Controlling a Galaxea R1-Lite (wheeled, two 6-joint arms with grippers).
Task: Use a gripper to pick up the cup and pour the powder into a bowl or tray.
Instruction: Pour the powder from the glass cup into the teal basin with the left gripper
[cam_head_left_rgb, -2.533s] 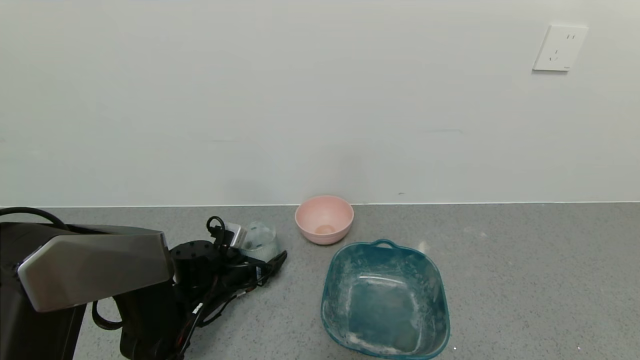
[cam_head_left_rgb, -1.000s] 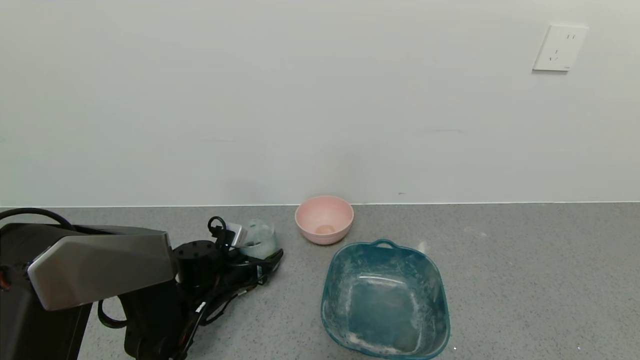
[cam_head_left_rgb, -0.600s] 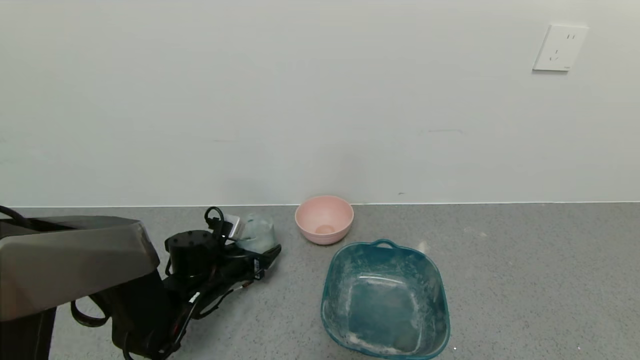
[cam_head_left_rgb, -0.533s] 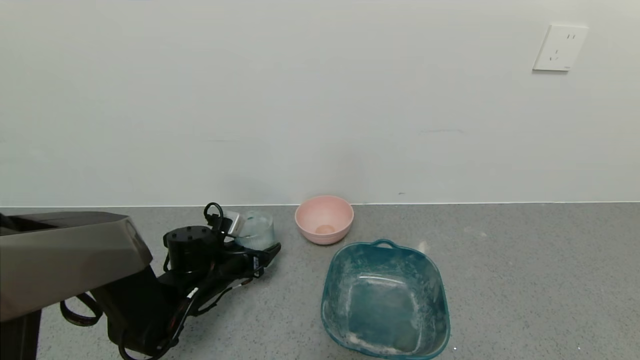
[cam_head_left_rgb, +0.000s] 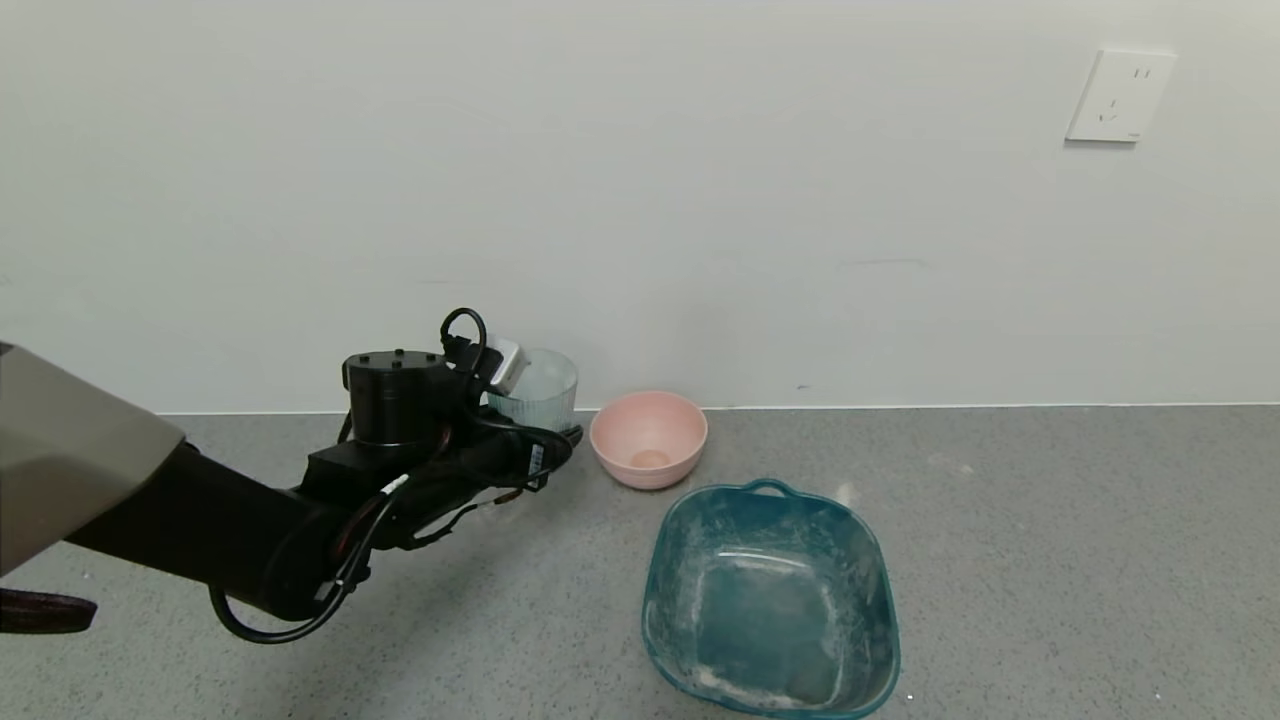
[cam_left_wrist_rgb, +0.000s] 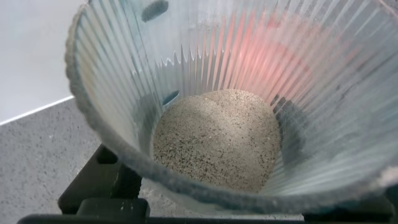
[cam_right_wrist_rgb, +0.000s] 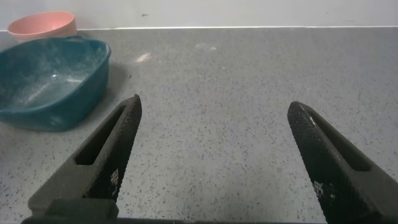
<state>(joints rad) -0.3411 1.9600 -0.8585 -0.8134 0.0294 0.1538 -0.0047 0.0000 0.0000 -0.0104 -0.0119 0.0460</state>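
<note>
Gripping the cup (cam_head_left_rgb: 535, 392) upright above the counter, the left gripper (cam_head_left_rgb: 540, 425) holds powder (cam_left_wrist_rgb: 217, 140) inside. Right gripper (cam_right_wrist_rgb: 214, 149) spread wide.

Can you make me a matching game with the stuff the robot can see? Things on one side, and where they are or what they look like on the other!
Things:
1. cup
2. powder
3. teal basin
4. pink bowl

Clues:
A. sits by the wall, small and round
B. held up off the counter in the left gripper
C. piled at the bottom of the cup
D. sits on the counter, dusted white inside

Pairs: 1-B, 2-C, 3-D, 4-A
</note>
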